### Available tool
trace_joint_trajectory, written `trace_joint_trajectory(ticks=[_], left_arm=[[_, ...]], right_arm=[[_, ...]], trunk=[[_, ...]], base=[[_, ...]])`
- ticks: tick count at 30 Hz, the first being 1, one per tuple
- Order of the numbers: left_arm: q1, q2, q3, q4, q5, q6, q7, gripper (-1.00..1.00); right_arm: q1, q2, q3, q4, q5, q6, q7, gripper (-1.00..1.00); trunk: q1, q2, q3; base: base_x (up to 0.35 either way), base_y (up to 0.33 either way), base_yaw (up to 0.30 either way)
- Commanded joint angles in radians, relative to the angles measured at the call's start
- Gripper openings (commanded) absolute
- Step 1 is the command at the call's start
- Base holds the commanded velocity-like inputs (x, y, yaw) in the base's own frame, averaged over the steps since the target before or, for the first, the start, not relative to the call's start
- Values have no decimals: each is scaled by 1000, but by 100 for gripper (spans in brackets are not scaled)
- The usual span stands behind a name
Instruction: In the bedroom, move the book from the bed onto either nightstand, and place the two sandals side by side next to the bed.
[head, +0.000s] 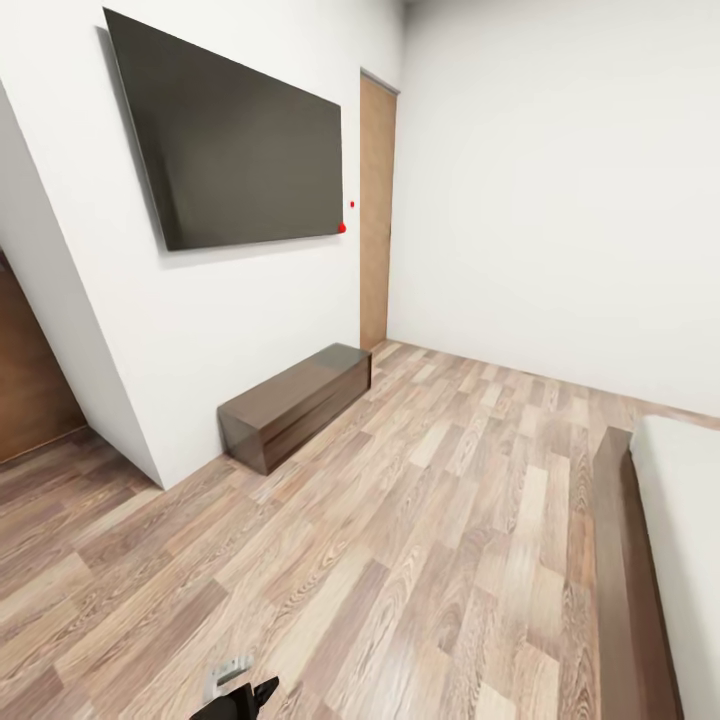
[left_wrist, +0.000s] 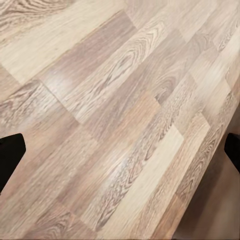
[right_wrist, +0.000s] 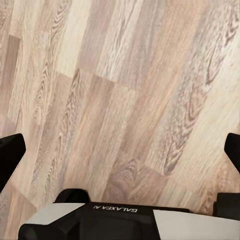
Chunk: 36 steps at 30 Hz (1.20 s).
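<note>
Bedroom: white walls, wood-plank floor, brown door in the far corner; the robot appears to be in transit.
Bed: cut off at the right edge; a strip of whitish mattress and the dark frame rail show.
Wall screen: large, dark, above the low dark cabinet, which is not a nightstand.
Risk: driving on, the base could likely clip the bed frame, since the rail sits close on the right.
Risk: mistaking the cabinet for the book's target.
Left gripper: fingers spread wide, empty, over bare floor; also at the head view's bottom edge.
Right gripper: fingers wide apart, holding nothing.
Unsighted: book, sandals and nightstands; their places cannot be told.
</note>
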Motion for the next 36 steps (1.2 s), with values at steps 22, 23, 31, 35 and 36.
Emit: trace_joint_trajectory(ticks=[22,23,31,35,36], left_arm=[[-1,0,-3,2,9,-2,-4,100],[-1,0,-3,2,9,-2,-4,100],[-1,1,-3,2,9,-2,-4,100],[-1,2,-3,2,9,-2,-4,100],[-1,2,-3,2,9,-2,-4,100]], right_arm=[[-2,0,-1,2,-10,-1,5,100],[-2,0,-1,2,-11,-1,6,100],[-2,0,-1,2,-11,-1,6,100],[-2,0,-1,2,-10,-1,7,100],[-2,0,-1,2,-10,-1,7,100]], trunk=[[1,-1,-1],[1,-1,-1],[1,-1,-1],[1,-1,-1],[1,-1,-1]], base=[[331,0,-158],[331,0,-299],[316,0,-299],[266,52,-281],[249,137,-188]])
